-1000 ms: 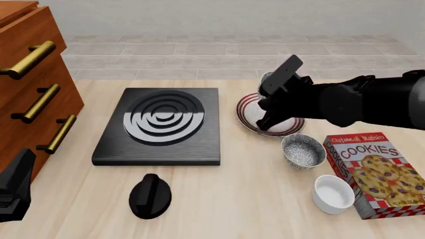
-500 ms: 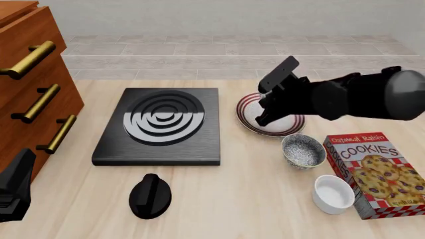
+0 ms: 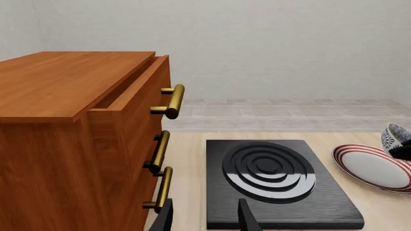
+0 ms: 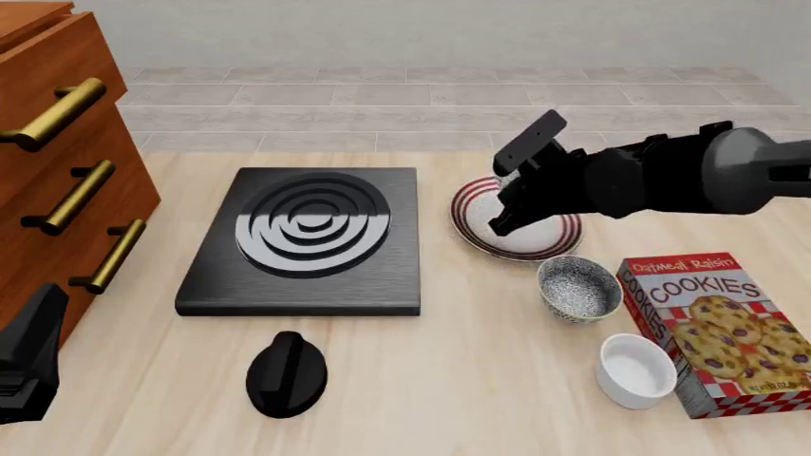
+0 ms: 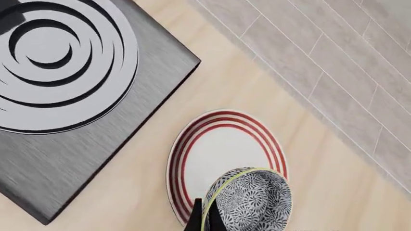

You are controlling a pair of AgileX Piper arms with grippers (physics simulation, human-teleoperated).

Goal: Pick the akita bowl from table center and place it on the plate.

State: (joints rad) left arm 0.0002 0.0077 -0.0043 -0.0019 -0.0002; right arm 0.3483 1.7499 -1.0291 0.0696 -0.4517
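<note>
My right gripper is shut on the rim of the akita bowl, a small bowl with a dark-and-white speckled outside. It holds the bowl tilted just above the plate, a white plate with dark red rings. In the front view the right gripper hangs over the plate and hides most of the bowl. The left wrist view catches the bowl above the plate's far edge. My left gripper is open and holds nothing, low at the near left of the table.
A black stove slab with white rings lies left of the plate. A second speckled bowl, a plain white bowl and a cookie box sit near right. A black round object lies in front. A wooden drawer cabinet stands left.
My right arm has swung its forearm farther back while the gripper stays over the plate with the bowl, shifted slightly. The left arm has not moved.
</note>
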